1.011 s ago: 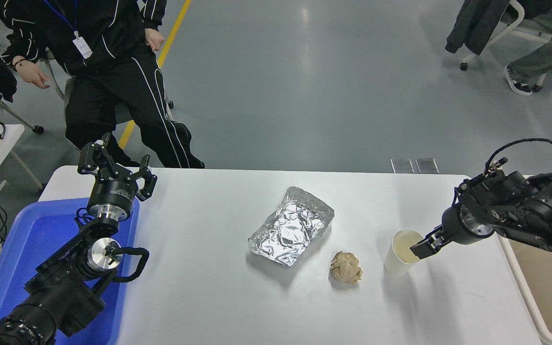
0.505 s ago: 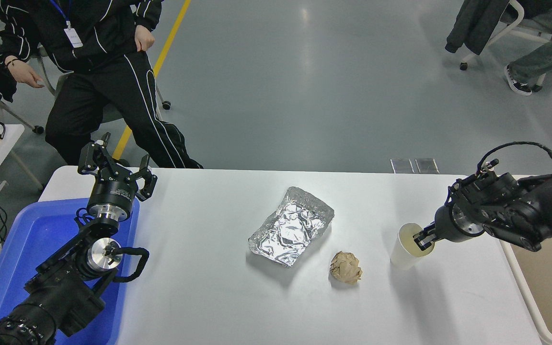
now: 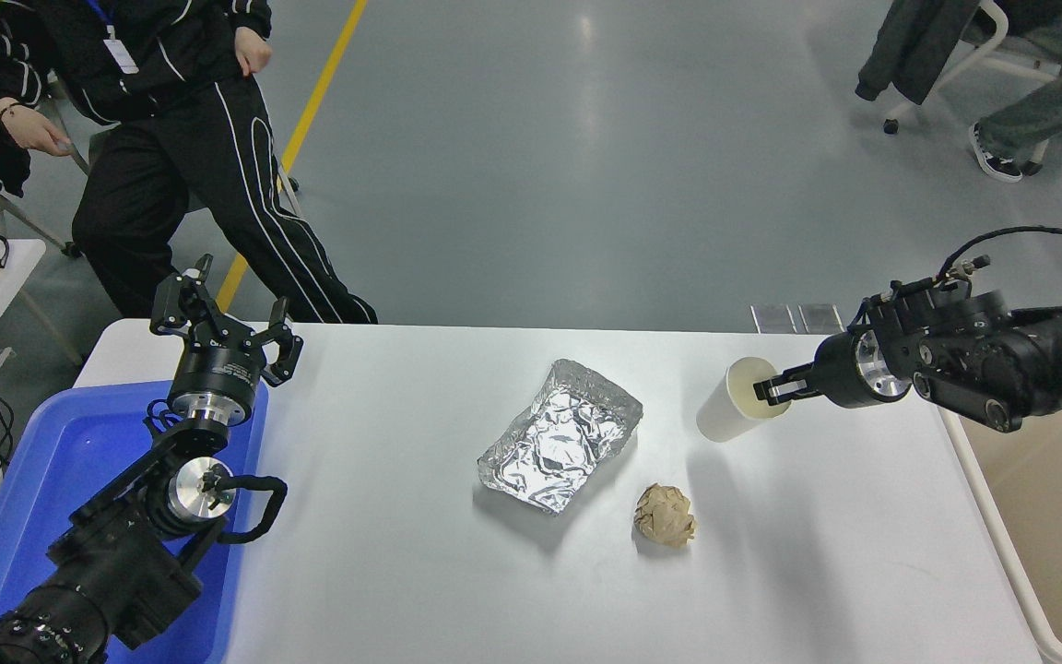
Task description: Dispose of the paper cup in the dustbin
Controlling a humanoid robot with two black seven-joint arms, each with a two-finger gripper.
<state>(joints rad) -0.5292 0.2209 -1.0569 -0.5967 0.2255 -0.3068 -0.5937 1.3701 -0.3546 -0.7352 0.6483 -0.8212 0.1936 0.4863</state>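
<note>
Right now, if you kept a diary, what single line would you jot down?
right gripper: shut on paper cup rim, cup lifted, tilted | dustbin: at right, cup not yet over it | left gripper: open, parked

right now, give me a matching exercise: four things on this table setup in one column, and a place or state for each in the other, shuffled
Things:
1. paper cup
2. paper ball
3. foil tray
4. dustbin

Places or states:
A. lying loose, just right of the foil tray's near end
B. gripped at its rim by the right gripper, tilted
C. at the table's right edge
D. mid-table, crinkled, silver

Pairs: 1-B, 2-A, 3-D, 4-C
</note>
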